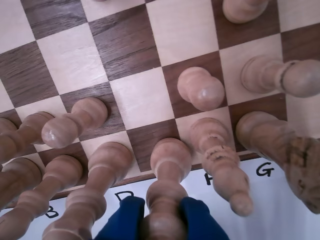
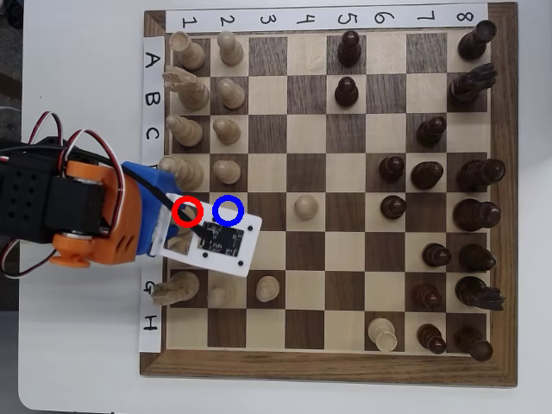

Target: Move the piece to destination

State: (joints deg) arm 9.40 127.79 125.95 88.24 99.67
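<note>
Chessboard [image 2: 328,194] fills the overhead view, with pale pieces along its 9 o'clock side and dark pieces along its 3 o'clock side. From the 9 o'clock edge I see my arm [image 2: 82,211], black and orange, reaching onto the board. Its white camera plate [image 2: 220,241] covers the squares at rows E and F. The red ring [image 2: 187,211] lies on column 1 and the blue ring marking the destination [image 2: 228,210] sits just beside it toward 3 o'clock, on column 2. A single pale pawn [image 2: 304,205] stands further toward 3 o'clock of the blue ring, apart from the others.

In the wrist view I go again from 9 o'clock to 3 o'clock. A group of pale pieces leans in at 8 o'clock. At 6 o'clock the gripper [image 1: 162,220] shows two blue fingers [image 1: 122,217], and they are pressed against the two sides of the piece [image 1: 167,175], so they are pinching its stem. The round base of the piece is on a dark square at the board edge, between the labels D and F. I cannot tell if the base touches the board or is a little above it. A round-headed pawn [image 1: 201,88] stands at 1 o'clock from the piece on a dark square. Two taller pale pieces are at 3 o'clock, near the letter G [image 1: 265,170].
</note>
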